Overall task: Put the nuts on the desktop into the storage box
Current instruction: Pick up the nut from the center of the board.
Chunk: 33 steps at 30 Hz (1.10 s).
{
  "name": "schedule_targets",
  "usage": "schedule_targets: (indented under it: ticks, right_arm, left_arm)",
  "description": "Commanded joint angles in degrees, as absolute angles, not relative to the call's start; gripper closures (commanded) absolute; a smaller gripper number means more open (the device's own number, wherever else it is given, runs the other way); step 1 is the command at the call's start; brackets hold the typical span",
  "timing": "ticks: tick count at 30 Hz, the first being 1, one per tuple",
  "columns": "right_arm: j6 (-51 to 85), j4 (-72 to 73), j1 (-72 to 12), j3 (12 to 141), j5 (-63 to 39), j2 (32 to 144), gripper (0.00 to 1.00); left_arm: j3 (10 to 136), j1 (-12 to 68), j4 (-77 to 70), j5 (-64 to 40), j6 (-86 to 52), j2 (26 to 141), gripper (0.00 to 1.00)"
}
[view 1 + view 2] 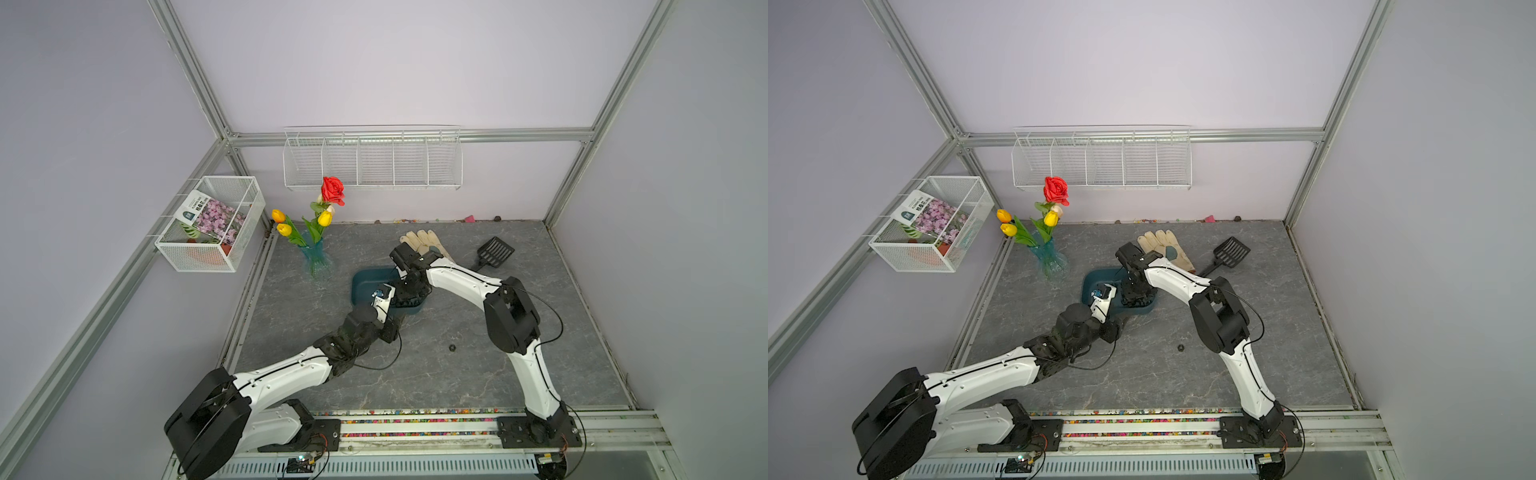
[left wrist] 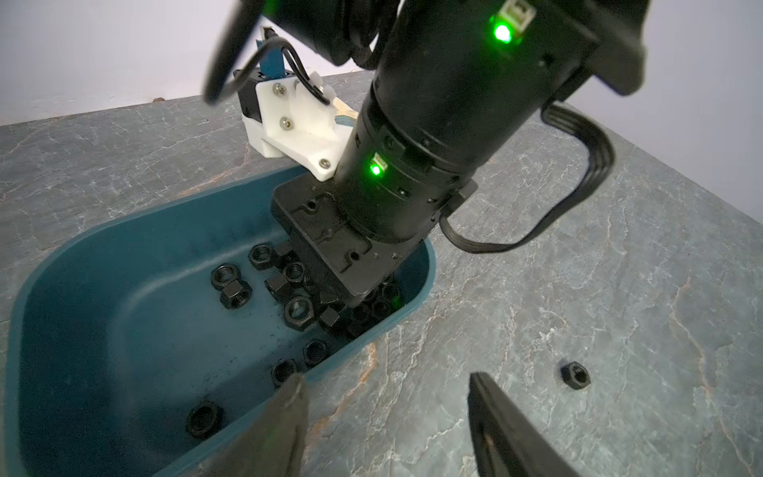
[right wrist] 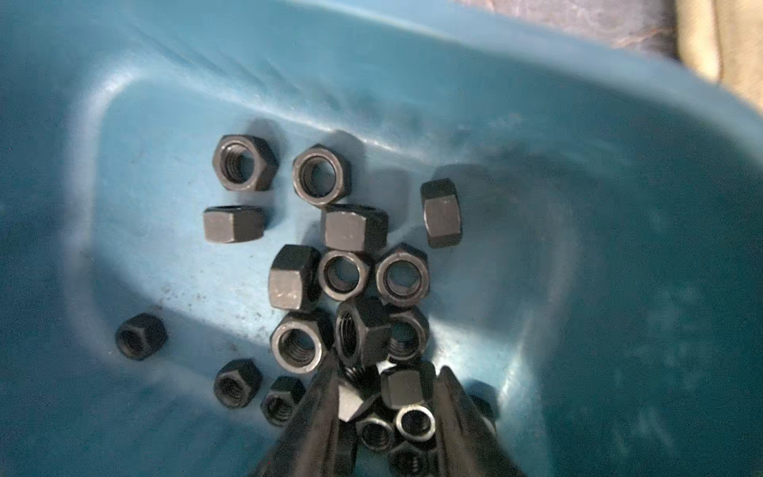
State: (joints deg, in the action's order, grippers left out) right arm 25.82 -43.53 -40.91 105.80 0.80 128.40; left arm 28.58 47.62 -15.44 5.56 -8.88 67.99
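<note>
The dark teal storage box (image 1: 365, 282) (image 1: 1096, 278) sits mid-desktop, with several black nuts (image 3: 344, 274) (image 2: 299, 309) piled on its floor. My right gripper (image 3: 388, 367) (image 1: 409, 299) reaches down into the box, its jaws parted over the pile with loose nuts lying between them, none pinched. My left gripper (image 2: 386, 378) hovers open and empty over the desktop (image 1: 457, 374), just outside the box's near wall (image 2: 371, 334). One nut (image 1: 452, 347) (image 1: 1181, 347) (image 2: 576, 375) lies alone on the desktop, in front of the box and to its right.
A cream glove (image 1: 424, 243) and a black slotted scoop (image 1: 494, 251) lie behind the box. A vase of flowers (image 1: 316, 257) stands at the back left. White wire baskets (image 1: 372, 162) (image 1: 212, 224) hang on the walls. The right forearm (image 1: 461, 276) spans the box's right side.
</note>
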Motion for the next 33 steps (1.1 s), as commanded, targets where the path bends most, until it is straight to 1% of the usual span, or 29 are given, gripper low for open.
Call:
schedule_targets:
  ticks: [1,7,13,23,27,33]
  right_arm:
    - [25.6,-45.1,-41.5,104.8,1.5,124.0,0.58]
    - [26.1,-45.4,-42.4,101.9,3.6,118.4,0.58]
    - [27.8,-45.4,-42.8,94.8,7.2,110.6,0.57]
    - [32.5,-44.8,-45.2,74.3,12.6,97.4,0.56]
    - [35.7,-42.6,-46.9,65.6,12.8,93.3,0.56]
    - [39.4,-40.1,-48.3,56.5,12.5,88.6,0.55]
  left_arm:
    - [28.9,47.4,-13.4,3.0,-6.5,66.2,0.36]
    - [29.9,50.0,-12.2,3.9,-6.5,64.5,0.36]
    - [31.3,54.6,-9.9,6.9,-6.0,63.8,0.36]
    - [30.3,62.3,-7.6,8.8,-9.6,62.9,0.35]
    - [31.3,66.7,-4.7,11.7,-11.8,63.8,0.35]
    - [31.5,72.0,-3.1,14.4,-15.1,66.0,0.35]
